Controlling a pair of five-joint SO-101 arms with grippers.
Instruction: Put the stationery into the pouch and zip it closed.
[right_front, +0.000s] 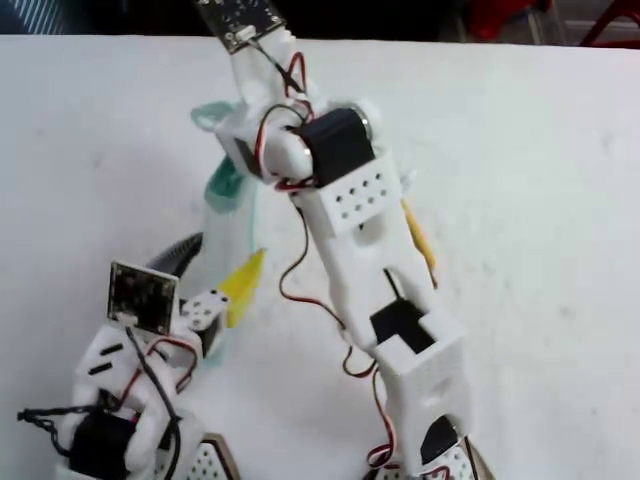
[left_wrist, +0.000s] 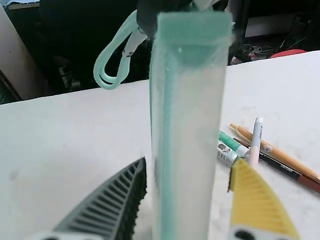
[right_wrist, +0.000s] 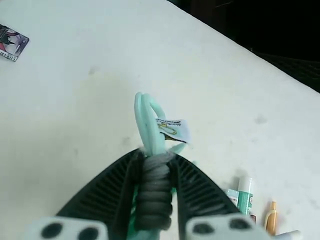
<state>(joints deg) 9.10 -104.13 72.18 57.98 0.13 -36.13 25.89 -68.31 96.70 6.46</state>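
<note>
A long translucent pouch with mint edges lies stretched between my two grippers. My left gripper has its dark finger and yellow finger open beside the pouch's two long sides near its lower end. My right gripper is shut on the far end, where the mint loop and its small tag stick out past the fingertips. Loose stationery lies on the table beside the pouch: a white pen, an orange pen, a green-and-white marker and a dark pencil.
The right arm crosses over the middle of the white table and covers part of the orange pen. A small printed card lies far off on the table. Dark room clutter sits beyond the back edge.
</note>
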